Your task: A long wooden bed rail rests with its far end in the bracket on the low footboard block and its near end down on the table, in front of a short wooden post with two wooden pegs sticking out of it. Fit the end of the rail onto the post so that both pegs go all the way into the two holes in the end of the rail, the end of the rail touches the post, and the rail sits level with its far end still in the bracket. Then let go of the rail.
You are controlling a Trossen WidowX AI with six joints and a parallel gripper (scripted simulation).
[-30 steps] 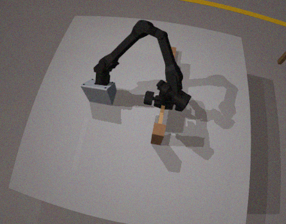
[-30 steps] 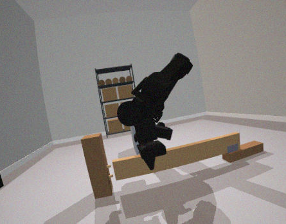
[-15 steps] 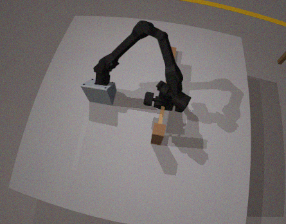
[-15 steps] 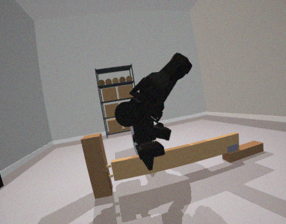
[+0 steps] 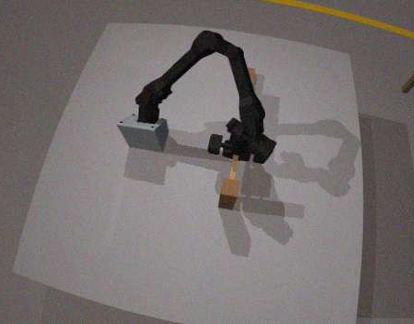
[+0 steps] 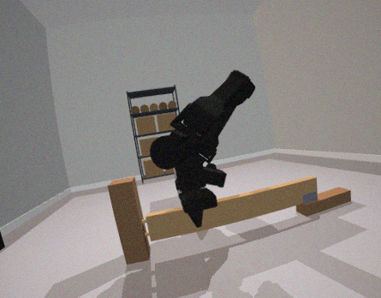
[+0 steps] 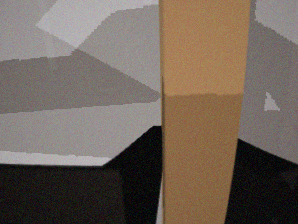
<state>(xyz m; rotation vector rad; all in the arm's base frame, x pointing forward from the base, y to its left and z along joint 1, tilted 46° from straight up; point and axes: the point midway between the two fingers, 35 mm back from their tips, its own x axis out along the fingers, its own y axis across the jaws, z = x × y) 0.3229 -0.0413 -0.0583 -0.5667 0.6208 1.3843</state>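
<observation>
It looks like a warehouse or workshop room: a metal shelf rack (image 6: pixel 154 133) holds cardboard boxes, and a yellow floor line (image 5: pixel 344 18) is painted.

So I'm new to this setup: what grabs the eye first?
The bulky black robot arm dominates the middle, its gripper clamped on a long pale wooden rail. The rail's near end almost meets a short upright wooden post at left; its far end sits at a low wooden block.
</observation>
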